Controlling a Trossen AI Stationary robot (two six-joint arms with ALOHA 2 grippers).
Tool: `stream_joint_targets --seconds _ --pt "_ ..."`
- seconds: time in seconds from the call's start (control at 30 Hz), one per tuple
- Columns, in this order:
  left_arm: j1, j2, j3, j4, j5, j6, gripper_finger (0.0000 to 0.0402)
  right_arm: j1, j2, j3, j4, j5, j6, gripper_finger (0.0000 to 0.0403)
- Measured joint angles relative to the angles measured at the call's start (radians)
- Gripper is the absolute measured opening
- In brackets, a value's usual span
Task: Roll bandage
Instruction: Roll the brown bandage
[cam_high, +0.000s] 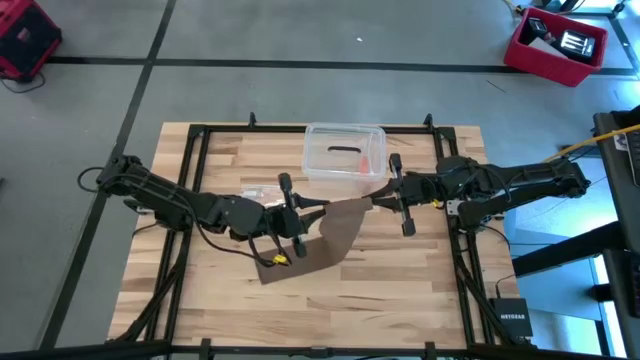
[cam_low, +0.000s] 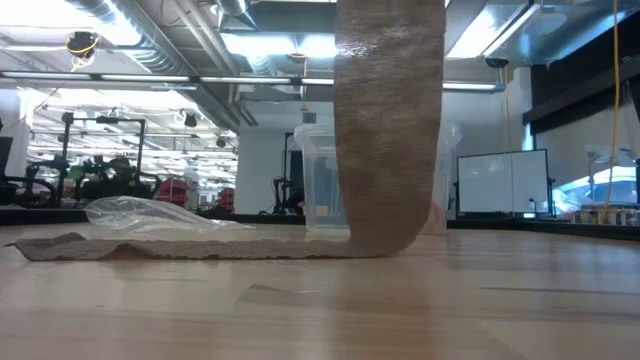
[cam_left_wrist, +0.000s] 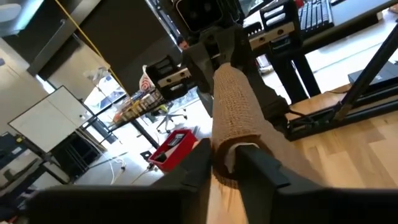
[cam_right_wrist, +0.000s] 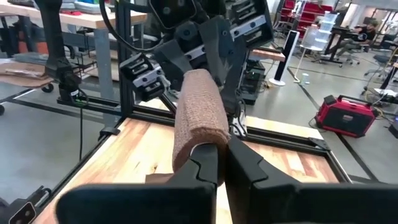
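Observation:
The bandage (cam_high: 338, 228) is a dark brown strip. Its upper end is raised between my two grippers. From there it hangs down (cam_low: 390, 130) and bends onto the table. Its lower part (cam_low: 180, 246) lies flat, running toward the near left (cam_high: 285, 266). My left gripper (cam_high: 318, 207) is closing on the raised end from the left. My right gripper (cam_high: 375, 200) is shut on it from the right. The two grippers face each other closely. My left gripper is closing on the left side (cam_left_wrist: 233, 134) of the bandage's raised end with its two fingers (cam_left_wrist: 261, 165), coming level from the table's left. The fabric is curled over there and spans across to the other gripper. My right gripper pinches the right side (cam_right_wrist: 198, 134) of the raised end between its two fingers (cam_right_wrist: 202, 167), coming level from the table's right. The end is held clear of the table, and the strip hangs below with its lower part on the wood.
A clear plastic box (cam_high: 345, 152) stands just beyond the grippers at the table's far middle. A small clear plastic bag (cam_high: 262, 190) lies by the left arm and also shows in the low view (cam_low: 150, 212). Bare wood lies toward the near edge (cam_high: 400, 300).

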Motion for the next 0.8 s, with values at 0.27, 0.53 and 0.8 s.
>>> stream_joint_targets --seconds 0.27,0.53,0.8 --pt "0.0 -0.008 0.002 0.021 -0.012 0.036 0.0004 0.003 -0.005 0.016 -0.057 0.086 0.078 0.0095" --pt "-0.024 -0.046 0.001 0.05 -0.04 0.102 0.0002 -0.001 -0.08 0.209 -0.508 0.32 0.103 0.0203" --pt "-0.012 -0.047 0.001 0.085 -0.046 0.108 0.0001 0.0 -0.153 0.195 -0.65 0.269 0.211 0.0232"
